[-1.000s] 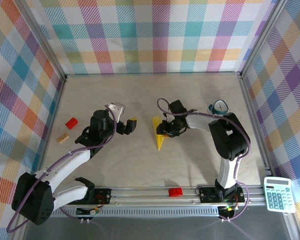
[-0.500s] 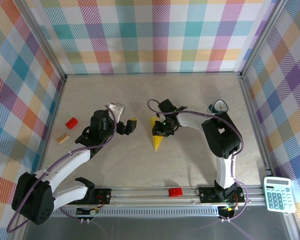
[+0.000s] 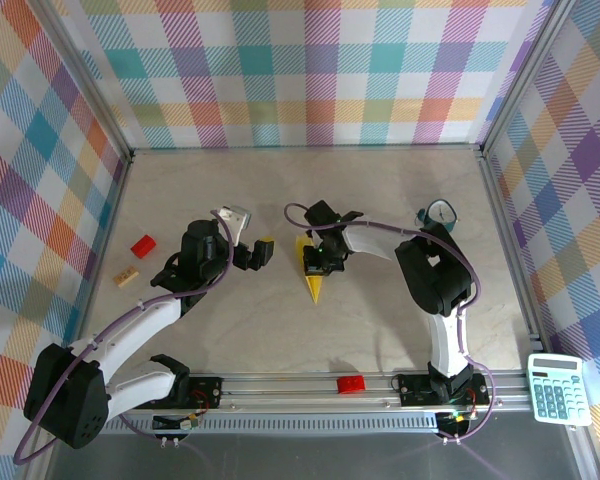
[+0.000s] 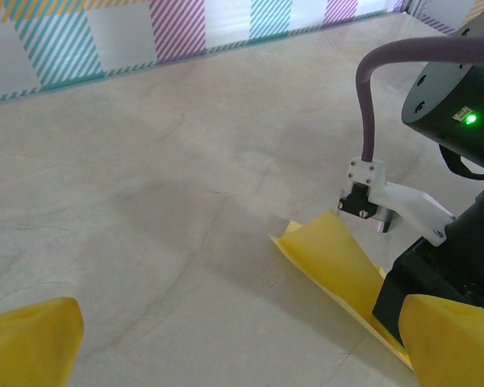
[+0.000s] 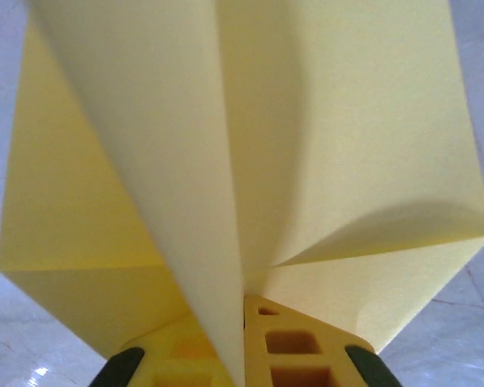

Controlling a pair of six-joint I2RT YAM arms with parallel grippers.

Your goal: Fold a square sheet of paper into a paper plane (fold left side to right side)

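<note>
pinching paper plane (image 3: pixel 314 284), right hand (image 3: pixel 317 260), calculator (image 3: pixel 558 389) apart

The pale marbled table (image 3: pixel 380 190) has a folded yellow paper (image 3: pixel 314 283) near its middle. Well left of the paper lie a red brick (image 3: pixel 142 245) and a tan block (image 3: pixel 128 276). Well right of the paper sits a small teal object (image 3: pixel 438 213).

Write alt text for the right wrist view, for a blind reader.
The right pincer is shut on the folded yellow paper, a raised crease pinched between its yellow fingers. The paper's flaps spread wide above, over the pale marbled table.
</note>
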